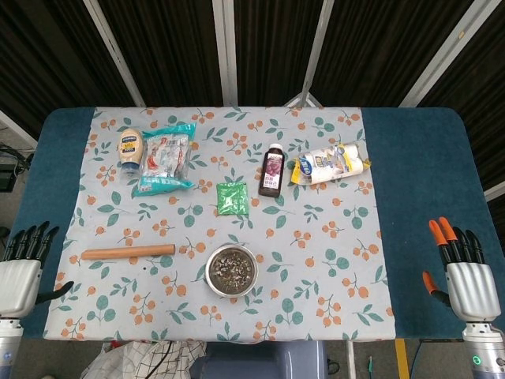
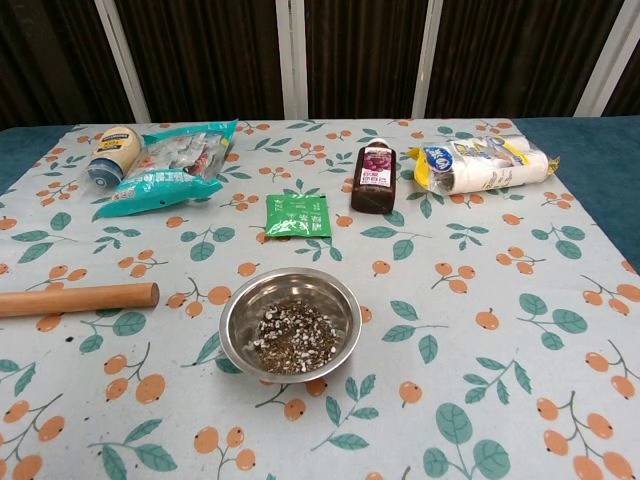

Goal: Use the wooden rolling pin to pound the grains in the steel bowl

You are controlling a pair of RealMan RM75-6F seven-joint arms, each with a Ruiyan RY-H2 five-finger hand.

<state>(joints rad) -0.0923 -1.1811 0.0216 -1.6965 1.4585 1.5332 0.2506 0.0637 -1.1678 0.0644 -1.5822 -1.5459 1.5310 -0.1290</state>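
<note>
The left hand hovered at the near left table edge, fingers spread and holding nothing; the right hand did likewise at the near right edge. The wooden rolling pin lay flat on the floral cloth, right of the left hand. Well apart to its right stood the steel bowl, holding the grains.

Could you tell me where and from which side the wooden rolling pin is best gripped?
Probably around the middle of the plain wooden rolling pin, from above with the left hand, which is nearest. It lies flat, crosswise, left of the steel bowl, with bare cloth around it.
</note>
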